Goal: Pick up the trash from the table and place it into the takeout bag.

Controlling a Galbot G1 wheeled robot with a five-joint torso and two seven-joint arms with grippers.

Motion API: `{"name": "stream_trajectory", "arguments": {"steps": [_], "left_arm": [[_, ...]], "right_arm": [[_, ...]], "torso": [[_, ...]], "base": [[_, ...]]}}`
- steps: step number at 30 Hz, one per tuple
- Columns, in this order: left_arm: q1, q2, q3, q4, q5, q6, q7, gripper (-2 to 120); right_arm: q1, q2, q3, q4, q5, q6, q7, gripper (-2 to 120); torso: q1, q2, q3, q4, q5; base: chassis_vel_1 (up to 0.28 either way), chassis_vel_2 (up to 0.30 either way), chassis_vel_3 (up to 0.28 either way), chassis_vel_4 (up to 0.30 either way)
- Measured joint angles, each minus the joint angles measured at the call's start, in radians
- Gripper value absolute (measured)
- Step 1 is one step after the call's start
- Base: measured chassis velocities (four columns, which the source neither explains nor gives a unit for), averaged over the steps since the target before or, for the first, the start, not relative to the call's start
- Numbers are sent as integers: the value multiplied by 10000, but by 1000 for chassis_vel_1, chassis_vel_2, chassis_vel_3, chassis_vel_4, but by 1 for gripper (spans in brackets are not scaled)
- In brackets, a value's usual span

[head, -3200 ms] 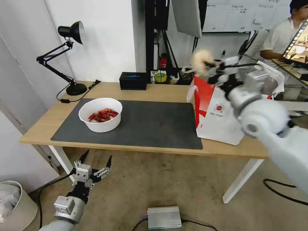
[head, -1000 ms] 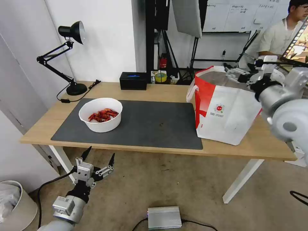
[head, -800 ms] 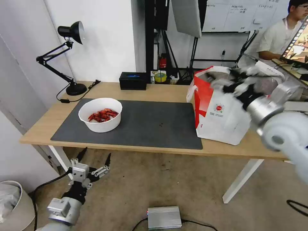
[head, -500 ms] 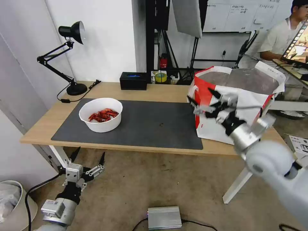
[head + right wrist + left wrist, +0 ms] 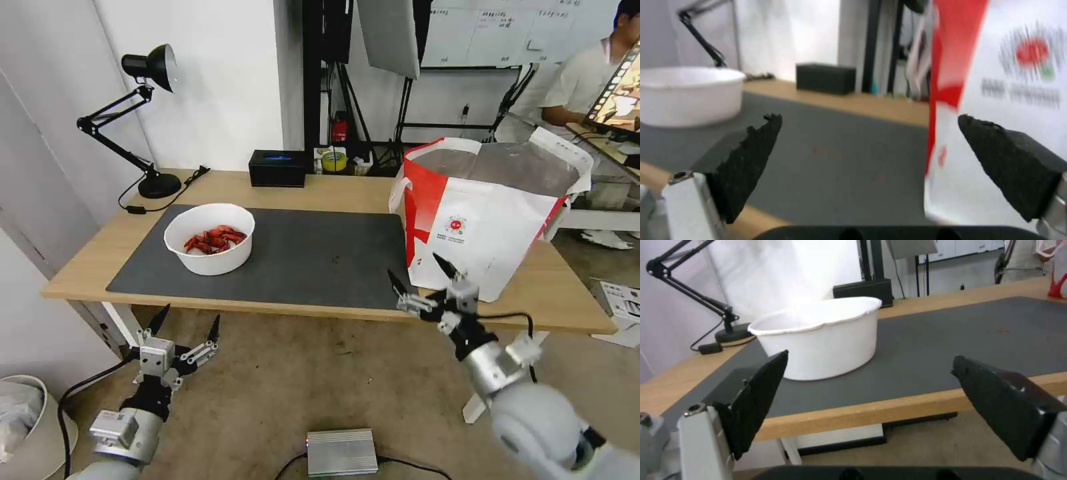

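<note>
A white round bowl point(image 5: 209, 238) of red crayfish shells sits on the left part of the dark mat point(image 5: 313, 257) on the table point(image 5: 93, 257). The same bowl point(image 5: 818, 336) shows ahead in the left wrist view, and the bowl point(image 5: 684, 95) shows far off in the right wrist view. The takeout bag point(image 5: 487, 210) stands open at the table's right end; its red and white side point(image 5: 1009, 83) is close in the right wrist view. My right gripper point(image 5: 423, 275) is open and empty at the table's front edge, just left of the bag. My left gripper point(image 5: 187, 320) is held open in front of the front left edge.
A black desk lamp point(image 5: 143, 120) stands at the table's back left. A black box point(image 5: 277, 167) and a yellow tape roll point(image 5: 333, 160) sit along the back edge. On the floor lie a silver box point(image 5: 341, 451) and a white bin point(image 5: 27, 427).
My right gripper, which carried a pale wad over the bag at first, has come down empty from the bag's rim to the table's front edge. The left gripper has barely moved.
</note>
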Motion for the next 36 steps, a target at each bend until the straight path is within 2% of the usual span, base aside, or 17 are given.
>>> {"name": "stream_trajectory", "arguments": {"steps": [11, 29, 36], "left_arm": [[-38, -9, 109, 30, 14, -1, 0, 100], [-14, -45, 57, 108, 3, -26, -1, 100], [-275, 385, -410, -154, -983, 358, -160, 100]], "right_arm": [[-822, 435, -132, -170, -337, 19, 667, 100], [-822, 479, -143, -283, -499, 75, 624, 100], [-813, 475, -139, -283, -495, 74, 617, 100]], "torso": [[1, 0, 0, 0, 1], [2, 0, 1, 1, 0], [1, 0, 1, 2, 1]], "base": [[0, 0, 0, 0], [0, 0, 0, 0], [0, 0, 0, 0]]}}
